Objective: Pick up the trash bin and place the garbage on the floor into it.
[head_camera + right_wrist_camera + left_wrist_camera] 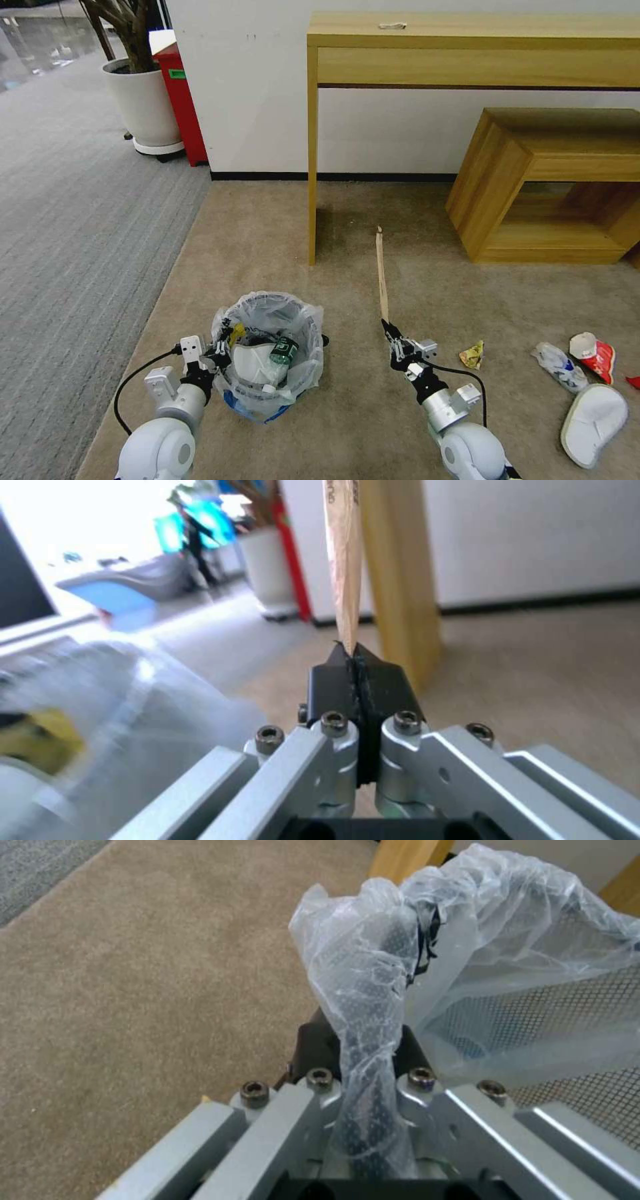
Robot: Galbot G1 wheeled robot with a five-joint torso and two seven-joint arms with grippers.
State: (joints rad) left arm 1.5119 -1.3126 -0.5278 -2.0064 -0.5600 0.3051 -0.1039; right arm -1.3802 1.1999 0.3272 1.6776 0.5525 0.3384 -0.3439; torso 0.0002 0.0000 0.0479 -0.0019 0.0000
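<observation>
Half done: left hand (pixel 215 355) clamps the trash bin (pixel 270 353); right hand (pixel 393 337) pinches the wooden stick (pixel 381 273); slipper (pixel 593 415) and wrappers (pixel 472 355) lie beyond it.

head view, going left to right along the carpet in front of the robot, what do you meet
left gripper → trash bin → right gripper holding the wooden stick → yellow wrapper → crushed plastic bottle → white slipper

My head camera looks down over the carpet (pixel 280 227); each wrist camera sits close behind its end effector, both sharing the bin (pixel 270 347).
</observation>
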